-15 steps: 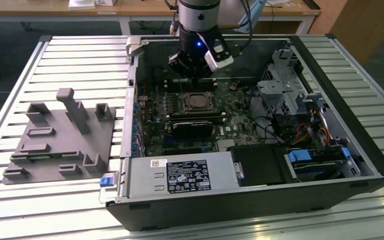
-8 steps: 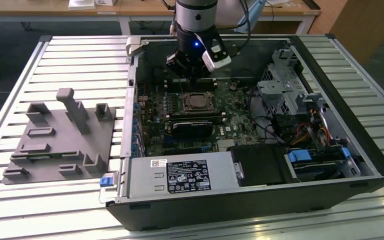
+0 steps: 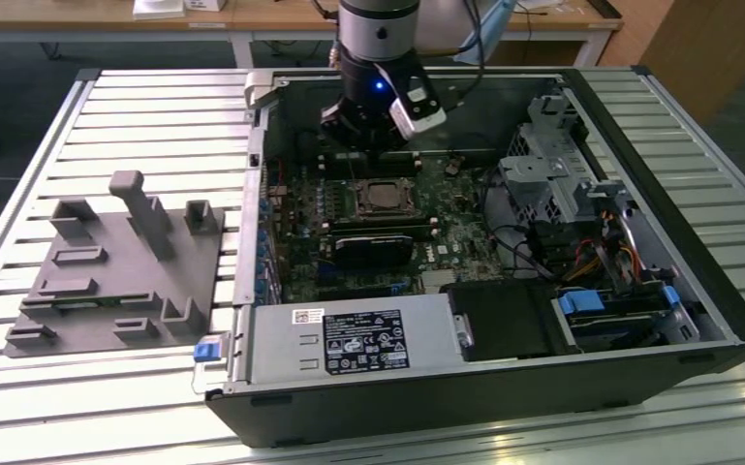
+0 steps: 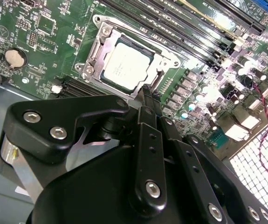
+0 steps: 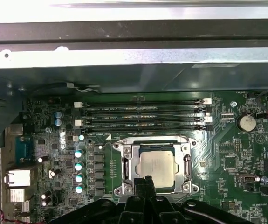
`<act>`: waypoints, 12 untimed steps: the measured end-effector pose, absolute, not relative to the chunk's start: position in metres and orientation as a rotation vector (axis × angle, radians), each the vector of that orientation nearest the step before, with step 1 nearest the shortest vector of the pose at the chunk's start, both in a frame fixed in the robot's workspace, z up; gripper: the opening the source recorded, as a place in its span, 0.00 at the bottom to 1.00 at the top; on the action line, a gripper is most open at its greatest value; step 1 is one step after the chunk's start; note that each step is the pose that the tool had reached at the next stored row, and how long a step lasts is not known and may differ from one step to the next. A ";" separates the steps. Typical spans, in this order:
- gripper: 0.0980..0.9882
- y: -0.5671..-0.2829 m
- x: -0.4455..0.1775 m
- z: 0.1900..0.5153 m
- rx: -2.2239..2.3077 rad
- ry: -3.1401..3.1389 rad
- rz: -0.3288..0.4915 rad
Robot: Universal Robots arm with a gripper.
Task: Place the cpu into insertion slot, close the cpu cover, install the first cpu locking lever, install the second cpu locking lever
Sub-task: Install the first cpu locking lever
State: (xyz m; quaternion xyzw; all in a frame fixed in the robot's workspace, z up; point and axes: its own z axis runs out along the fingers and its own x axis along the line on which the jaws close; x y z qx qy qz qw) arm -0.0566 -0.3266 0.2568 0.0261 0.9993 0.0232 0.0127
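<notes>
Slatted metal worktop (image 3: 152, 116) carries an open computer case (image 3: 721, 320). Inside, the cpu (image 5: 157, 167) lies flat in the insertion slot (image 5: 148, 139), and the cpu cover (image 5: 186, 165) frames it, apparently lowered. The gripper (image 5: 146, 179) has its fingers (image 4: 148, 130) pressed together, grasping nothing, with the tips at one edge of the cover. The likely risk is the tips slipping off that thin edge and scraping the motherboard (image 5: 231, 158).

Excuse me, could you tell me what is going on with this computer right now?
A robot arm is reaching into an open computer case. The cpu already sits in the insertion slot, and the cpu cover lies flat around it. The gripper, shut and holding nothing, hovers at the socket's edge. I cannot tell whether the locking levers are latched.
</notes>
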 end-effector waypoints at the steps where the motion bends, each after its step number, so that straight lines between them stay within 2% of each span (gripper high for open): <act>1: 0.01 -0.327 -0.057 0.257 0.081 3.114 0.072; 12: 0.01 -0.326 -0.074 0.256 0.081 3.114 0.072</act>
